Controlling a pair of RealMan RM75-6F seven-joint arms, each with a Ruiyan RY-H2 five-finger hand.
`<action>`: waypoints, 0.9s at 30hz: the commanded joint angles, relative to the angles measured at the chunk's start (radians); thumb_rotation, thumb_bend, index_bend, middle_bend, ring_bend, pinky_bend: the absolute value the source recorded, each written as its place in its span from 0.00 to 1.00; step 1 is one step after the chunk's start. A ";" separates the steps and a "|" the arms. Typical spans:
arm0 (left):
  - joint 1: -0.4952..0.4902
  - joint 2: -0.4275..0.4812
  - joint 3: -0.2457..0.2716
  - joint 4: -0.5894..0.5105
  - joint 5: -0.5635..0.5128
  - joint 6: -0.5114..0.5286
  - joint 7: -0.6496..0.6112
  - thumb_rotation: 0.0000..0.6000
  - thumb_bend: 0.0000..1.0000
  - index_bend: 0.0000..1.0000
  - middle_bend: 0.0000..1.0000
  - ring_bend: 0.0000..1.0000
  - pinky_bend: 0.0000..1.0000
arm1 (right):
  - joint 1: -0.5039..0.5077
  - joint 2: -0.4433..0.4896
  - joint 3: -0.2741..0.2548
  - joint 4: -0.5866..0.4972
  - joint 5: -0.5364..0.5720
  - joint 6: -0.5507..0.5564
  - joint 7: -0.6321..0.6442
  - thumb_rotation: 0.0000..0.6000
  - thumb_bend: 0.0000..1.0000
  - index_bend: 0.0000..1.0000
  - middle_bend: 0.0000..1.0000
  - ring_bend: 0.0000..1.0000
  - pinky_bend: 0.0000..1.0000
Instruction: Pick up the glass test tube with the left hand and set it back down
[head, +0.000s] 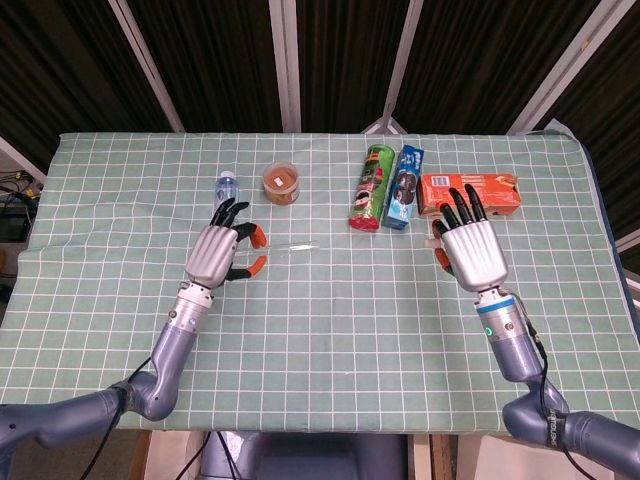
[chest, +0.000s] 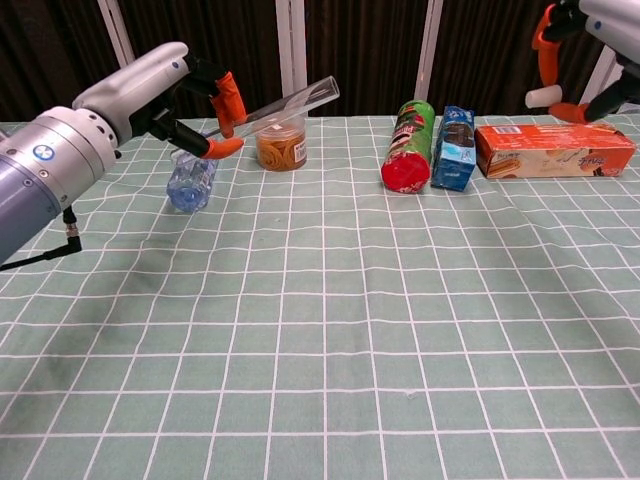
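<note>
A clear glass test tube (head: 293, 247) hangs in the air above the green checked table (head: 330, 320). My left hand (head: 218, 255) pinches its near end between two orange fingertips. In the chest view the test tube (chest: 290, 100) slants up to the right from my left hand (chest: 170, 90), over the jar and bottle. My right hand (head: 472, 250) is raised on the right with fingers spread and a small white cylinder in it. The chest view shows only part of the right hand (chest: 585, 45) at the top right corner.
A small water bottle (chest: 192, 170) lies below the left hand, and a jar of brown rubber bands (chest: 280, 140) stands beside it. A green can (chest: 408, 145) lies next to a blue box (chest: 456, 148). An orange box (chest: 555, 150) lies at the far right.
</note>
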 joint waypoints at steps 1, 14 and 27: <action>0.000 -0.020 -0.011 0.018 -0.009 0.010 -0.029 1.00 0.58 0.60 0.56 0.13 0.00 | 0.036 -0.030 0.011 0.039 -0.043 0.025 -0.035 1.00 0.44 0.61 0.29 0.12 0.08; -0.021 -0.110 -0.035 0.152 -0.041 -0.011 -0.119 1.00 0.58 0.60 0.56 0.13 0.00 | 0.081 -0.076 0.001 0.124 -0.116 0.049 -0.083 1.00 0.44 0.61 0.29 0.12 0.08; -0.068 -0.141 -0.062 0.186 -0.074 -0.064 -0.100 1.00 0.58 0.60 0.56 0.13 0.00 | 0.142 -0.135 -0.009 0.223 -0.175 0.038 -0.105 1.00 0.45 0.62 0.29 0.12 0.08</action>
